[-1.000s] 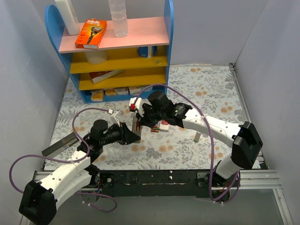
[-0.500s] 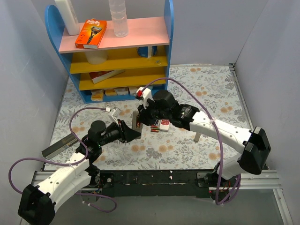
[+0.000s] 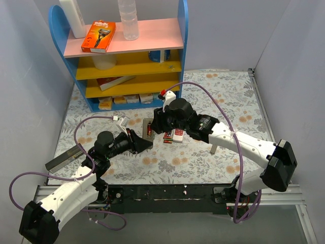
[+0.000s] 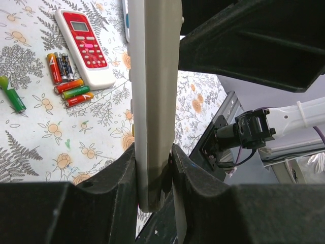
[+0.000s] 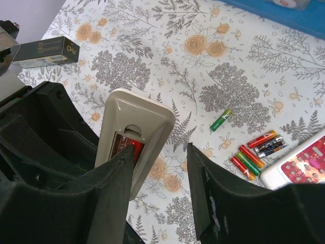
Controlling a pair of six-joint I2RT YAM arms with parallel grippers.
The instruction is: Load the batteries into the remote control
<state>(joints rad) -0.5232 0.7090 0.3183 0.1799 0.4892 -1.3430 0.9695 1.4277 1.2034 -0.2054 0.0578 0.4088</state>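
Note:
The white remote control (image 5: 144, 127) is held up off the table, and my left gripper (image 4: 155, 168) is shut on its lower end; the left wrist view shows the remote control (image 4: 155, 101) edge-on between the pads. Its back faces the right wrist camera with the battery bay uncovered and a red battery (image 5: 133, 148) lying inside. My right gripper (image 5: 160, 152) hangs open just over that bay, with nothing between its fingers. Several loose batteries (image 5: 254, 152), red, green and dark, lie in a cluster on the cloth, and one green battery (image 5: 221, 120) lies apart.
A red-and-white remote (image 4: 84, 46) lies beside the battery cluster. A dark box (image 3: 66, 156) sits at the left table edge. The blue shelf unit (image 3: 127, 56) stands at the back left. A small grey piece (image 3: 214, 148) stands right of centre on the floral cloth.
My right gripper has opened from shut and drawn slightly back and to the right of the remote control. The left gripper keeps its hold and has hardly moved.

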